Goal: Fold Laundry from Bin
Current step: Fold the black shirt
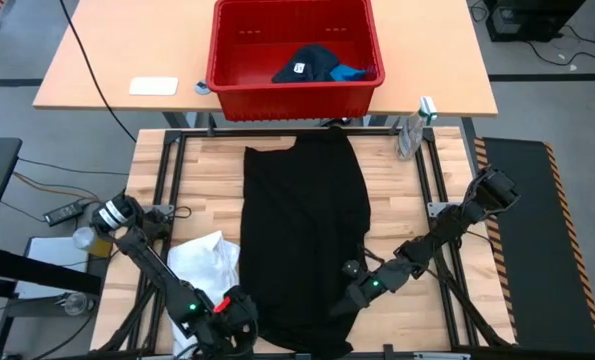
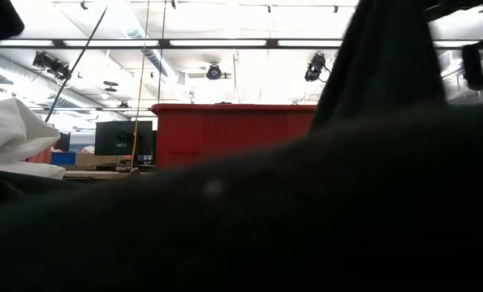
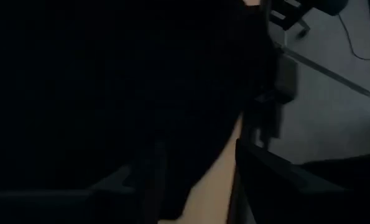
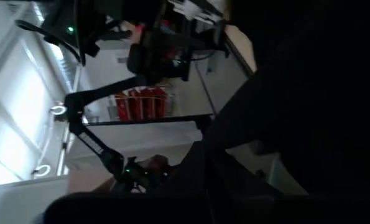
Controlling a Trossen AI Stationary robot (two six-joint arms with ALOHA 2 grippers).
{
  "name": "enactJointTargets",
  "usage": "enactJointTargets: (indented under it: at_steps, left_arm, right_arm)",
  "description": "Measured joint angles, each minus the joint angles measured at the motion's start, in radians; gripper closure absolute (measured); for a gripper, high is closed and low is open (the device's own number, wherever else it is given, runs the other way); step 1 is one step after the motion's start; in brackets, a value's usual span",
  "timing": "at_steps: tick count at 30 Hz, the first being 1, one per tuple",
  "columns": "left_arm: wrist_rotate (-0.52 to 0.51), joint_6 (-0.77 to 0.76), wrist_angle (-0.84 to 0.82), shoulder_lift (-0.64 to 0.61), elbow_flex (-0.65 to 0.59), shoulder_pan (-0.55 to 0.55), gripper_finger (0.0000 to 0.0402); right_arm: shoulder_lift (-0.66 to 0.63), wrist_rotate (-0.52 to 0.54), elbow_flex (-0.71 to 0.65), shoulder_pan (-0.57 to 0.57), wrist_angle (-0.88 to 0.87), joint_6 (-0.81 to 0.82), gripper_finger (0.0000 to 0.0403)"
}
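A black garment lies spread lengthwise on the wooden table, from below the red bin to the near edge. A white garment lies crumpled to its left. A dark navy garment with a white tag and a bright blue one lie inside the bin. My left gripper stands open at the black garment's near left edge; whether it touches the cloth I cannot tell. My right gripper is shut at the garment's near right edge. My right gripper holds the black garment by its right edge, near the near end, coming in almost level from the table's right. Its own body hides the fingers' contact. In the low view the cloth rises toward it, while the rest lies on the table.
The bin stands on a separate light table beyond the far edge, with a white pad to its left. A clear bottle stands at the wooden table's far right corner. Bare wood shows to the right of the black garment.
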Motion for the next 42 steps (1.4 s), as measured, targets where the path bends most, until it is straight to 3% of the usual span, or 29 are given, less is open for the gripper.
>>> enactJointTargets:
  at_steps: [7, 13, 18, 20, 26, 42]
  left_arm:
    - [0.031, -0.109, -0.012, -0.033, 0.0, -0.005, 0.0211]
    - [0.05, -0.102, 0.039, 0.004, 0.001, 0.03, 0.0162]
    - [0.05, -0.084, -0.166, 0.01, 0.0, 0.057, 0.0128]
    - [0.05, -0.09, -0.198, 0.01, -0.001, 0.072, 0.0126]
    - [0.104, 0.032, -0.091, 0.01, 0.0, 0.074, 0.0125]
    - [0.061, 0.0, -0.029, 0.076, 0.0, 0.091, 0.0125]
  right_arm:
    - [0.0, 0.048, 0.0, -0.036, 0.053, -0.029, 0.0397]
    - [0.0, 0.152, 0.0, -0.058, 0.14, -0.072, 0.0396]
    - [0.0, 0.222, 0.0, -0.076, 0.284, -0.125, 0.0396]
    - [0.0, 0.246, 0.0, -0.079, 0.318, -0.134, 0.0396]
    - [0.0, 0.324, 0.0, -0.088, 0.396, -0.166, 0.0396]
    - [0.0, 0.408, 0.001, -0.126, 0.443, -0.207, 0.0396]
